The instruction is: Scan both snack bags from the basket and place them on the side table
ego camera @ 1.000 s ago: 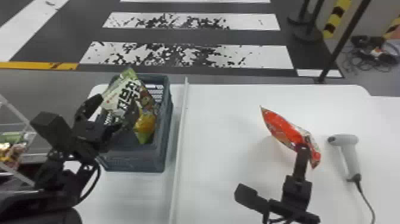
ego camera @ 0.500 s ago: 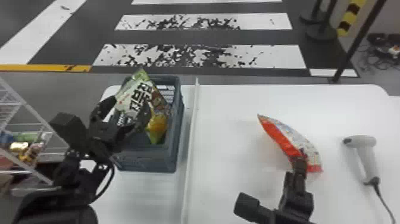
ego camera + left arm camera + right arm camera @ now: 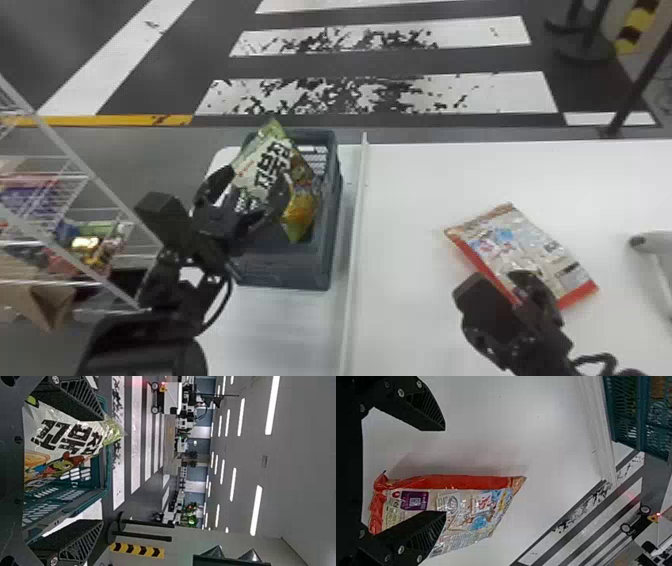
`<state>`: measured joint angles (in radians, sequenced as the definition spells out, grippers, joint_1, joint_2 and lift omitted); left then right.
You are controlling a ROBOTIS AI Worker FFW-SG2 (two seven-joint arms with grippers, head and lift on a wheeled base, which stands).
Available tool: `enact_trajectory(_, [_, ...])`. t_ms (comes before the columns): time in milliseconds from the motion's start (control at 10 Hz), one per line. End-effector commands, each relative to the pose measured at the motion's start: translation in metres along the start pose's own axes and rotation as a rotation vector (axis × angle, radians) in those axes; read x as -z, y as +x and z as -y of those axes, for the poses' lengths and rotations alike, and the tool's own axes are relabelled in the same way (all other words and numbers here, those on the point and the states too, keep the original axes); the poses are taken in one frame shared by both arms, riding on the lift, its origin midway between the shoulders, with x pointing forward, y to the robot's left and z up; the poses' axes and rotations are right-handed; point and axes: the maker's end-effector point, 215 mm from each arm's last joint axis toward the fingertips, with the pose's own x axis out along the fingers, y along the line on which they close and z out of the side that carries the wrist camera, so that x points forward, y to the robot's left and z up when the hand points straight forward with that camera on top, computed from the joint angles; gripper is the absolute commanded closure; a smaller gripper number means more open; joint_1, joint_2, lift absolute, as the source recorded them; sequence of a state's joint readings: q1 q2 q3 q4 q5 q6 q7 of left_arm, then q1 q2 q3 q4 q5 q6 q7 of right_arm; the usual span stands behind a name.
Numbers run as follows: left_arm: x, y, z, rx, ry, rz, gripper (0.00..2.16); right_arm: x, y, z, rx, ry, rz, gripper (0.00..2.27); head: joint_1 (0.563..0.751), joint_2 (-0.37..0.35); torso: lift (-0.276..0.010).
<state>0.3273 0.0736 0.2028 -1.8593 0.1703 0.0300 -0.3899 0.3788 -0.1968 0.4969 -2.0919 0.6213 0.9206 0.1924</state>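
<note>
Red-edged, one snack bag (image 3: 520,240) is lying on the white tabletop (image 3: 410,280) at the right gripper (image 3: 522,290), whose fingers are standing wide apart, one overlapping the bag in the right wrist view. Across the divider (image 3: 356,240), a green-and-white snack bag (image 3: 265,165) is leaning inside the basket (image 3: 285,272), where the left gripper (image 3: 257,179) is hovering, also spread wide. A scanner (image 3: 655,243) is resting on the tabletop's right side.

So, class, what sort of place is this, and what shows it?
Probably an indoor robot test hall with a mock checkout: a handheld scanner, a stocked wire shelf and painted crosswalk stripes.
</note>
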Motion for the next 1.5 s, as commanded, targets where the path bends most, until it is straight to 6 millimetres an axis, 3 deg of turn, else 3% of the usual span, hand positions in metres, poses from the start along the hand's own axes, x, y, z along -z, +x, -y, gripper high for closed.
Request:
enact_trajectory(0, [0.001,0.000,0.000,0.001,-0.001,-0.002,0.08,-0.020,0.000,0.013,-0.055,0.144,0.065,0.55,0.695,0.196,-0.075])
enact_trajectory(200, [0.004,-0.001,-0.001,0.000,-0.002,-0.008,0.08,-0.037,0.008,0.023,-0.095,0.250,0.110,2.13,0.695,0.202,-0.075])
enact_trajectory(300, [0.004,0.000,0.000,0.005,-0.001,-0.007,0.08,-0.039,0.016,0.026,-0.093,0.240,0.122,2.25,0.695,0.202,-0.075])
enact_trajectory(800, [0.005,-0.001,0.001,0.006,-0.002,-0.009,0.08,-0.050,0.063,0.008,-0.168,0.217,0.115,2.25,0.695,0.213,-0.075])
enact_trajectory(1400, [0.007,-0.002,-0.002,0.002,0.000,-0.013,0.08,-0.054,0.103,0.030,-0.132,0.215,0.079,2.25,0.695,0.210,-0.075])
